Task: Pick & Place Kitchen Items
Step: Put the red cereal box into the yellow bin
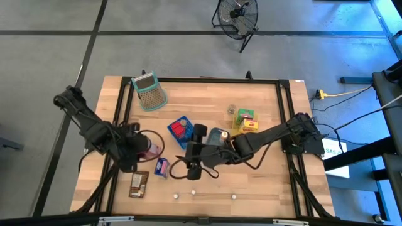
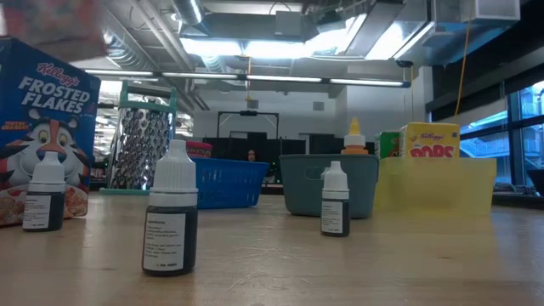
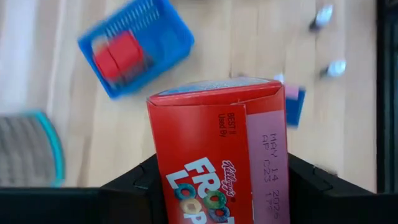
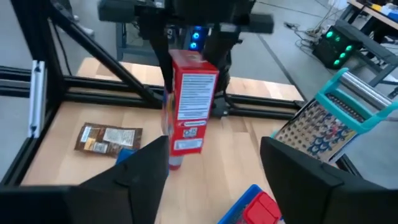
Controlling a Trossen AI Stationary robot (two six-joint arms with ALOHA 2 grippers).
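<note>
Froot Loops box (image 3: 217, 155), red and small, sits clamped between the left gripper (image 3: 217, 186)'s two dark fingers, lifted off the wooden table (image 1: 264, 100) over its left part; only the box's top and upper print show in the left wrist view, and the rest is cut off. In the right wrist view the same box (image 4: 191, 111) hangs upright under the left arm, its lower edge partly hidden behind one of the right gripper (image 4: 214, 165)'s fingers, which stand wide apart with nothing between them. From above, that right gripper (image 1: 193, 164) hovers near the table's middle, just beside a blue basket (image 1: 181, 129) holding something red that is too blurred to name. A brown packet (image 1: 139, 184) lies flat near the front left corner, and a small blue-and-pink box (image 1: 162, 167) lies close by. The teal-framed grater (image 1: 149, 91) lies at the back left. Three small dropper bottles (image 2: 171, 212) stand along the front edge. A yellow tray (image 1: 246, 120) holds cereal boxes whose names are half cut off in the low view.
</note>
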